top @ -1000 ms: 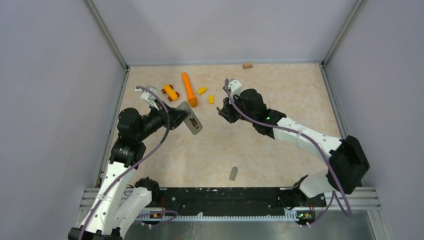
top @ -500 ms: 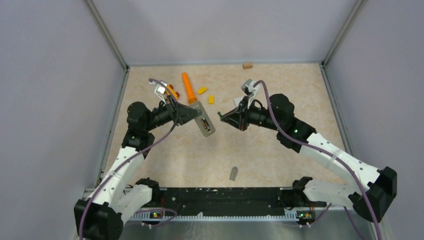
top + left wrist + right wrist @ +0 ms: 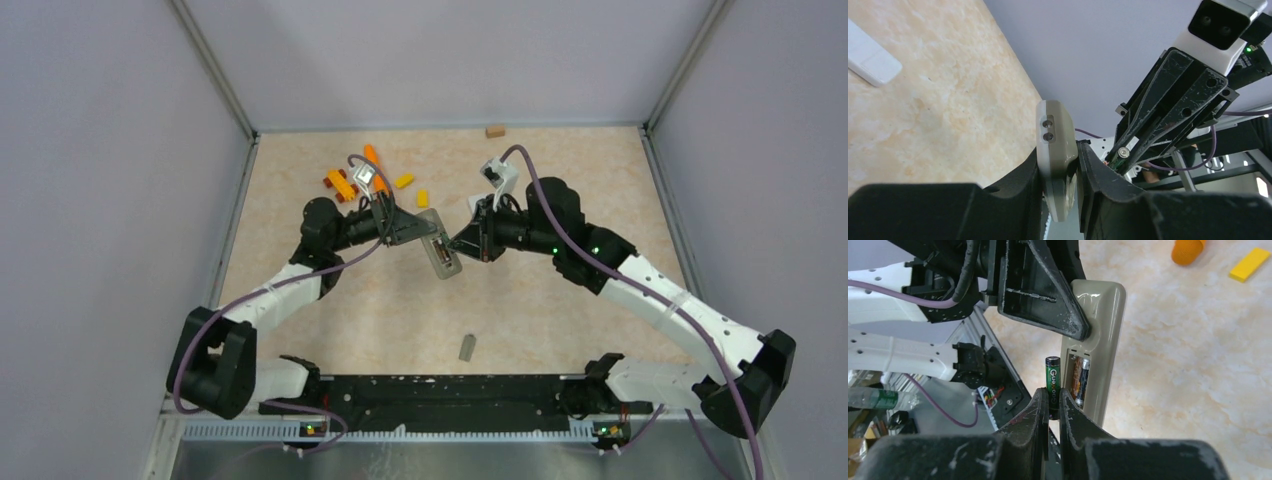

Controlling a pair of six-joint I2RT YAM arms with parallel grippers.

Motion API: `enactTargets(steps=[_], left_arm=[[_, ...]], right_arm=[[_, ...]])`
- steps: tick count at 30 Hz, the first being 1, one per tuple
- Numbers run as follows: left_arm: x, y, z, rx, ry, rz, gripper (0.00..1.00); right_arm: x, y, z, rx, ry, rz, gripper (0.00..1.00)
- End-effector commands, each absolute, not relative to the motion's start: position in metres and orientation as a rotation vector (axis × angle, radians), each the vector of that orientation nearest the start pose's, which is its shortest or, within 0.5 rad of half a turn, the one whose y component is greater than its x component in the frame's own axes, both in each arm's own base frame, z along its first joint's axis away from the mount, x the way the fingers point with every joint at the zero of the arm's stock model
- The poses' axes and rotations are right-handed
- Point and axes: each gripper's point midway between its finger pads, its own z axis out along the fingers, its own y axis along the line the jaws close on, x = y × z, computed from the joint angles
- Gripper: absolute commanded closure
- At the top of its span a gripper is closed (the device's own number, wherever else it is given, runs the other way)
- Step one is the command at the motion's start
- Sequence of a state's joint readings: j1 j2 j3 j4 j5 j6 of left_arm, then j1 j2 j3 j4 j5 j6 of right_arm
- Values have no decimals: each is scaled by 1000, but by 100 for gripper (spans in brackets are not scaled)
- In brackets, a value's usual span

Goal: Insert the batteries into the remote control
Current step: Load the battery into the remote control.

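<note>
above table [image 3: 560, 310] — right gripper [image 3: 1051, 396] pinches battery [image 3: 1052, 372], parallel to remote [image 3: 1098, 325] clamped in left gripper [image 3: 1059, 154]

Both arms extended inward, elbows bent, tips almost meeting above mid-table. The left gripper [image 3: 420, 233] is clamped across the remote [image 3: 441, 257]. The right gripper [image 3: 458, 243] pinches one battery [image 3: 1052, 376] at its fingertips, facing the left.
</note>
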State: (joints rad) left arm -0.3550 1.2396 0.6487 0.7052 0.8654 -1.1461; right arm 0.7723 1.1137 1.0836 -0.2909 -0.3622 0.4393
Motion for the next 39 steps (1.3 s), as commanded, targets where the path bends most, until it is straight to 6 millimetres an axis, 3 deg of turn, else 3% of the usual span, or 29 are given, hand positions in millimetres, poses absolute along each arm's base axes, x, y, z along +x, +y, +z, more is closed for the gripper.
enactTargets(steps=[1, 11, 26, 32, 39], left_arm=[[256, -279, 295, 176, 1703, -1850, 100], [268, -293, 286, 114, 1694, -1928, 100], [275, -297, 280, 67, 1705, -1973, 100], [276, -297, 280, 64, 1707, -1968, 100], [277, -297, 280, 53, 1707, -1973, 100]], right_arm=[[211, 300, 293, -529, 2023, 1017, 96], [219, 288, 271, -495, 2126, 849, 95], [219, 298, 264, -548, 2146, 864, 88], [219, 299, 265, -543, 2143, 871, 69], [221, 298, 282, -460, 2076, 925, 70]])
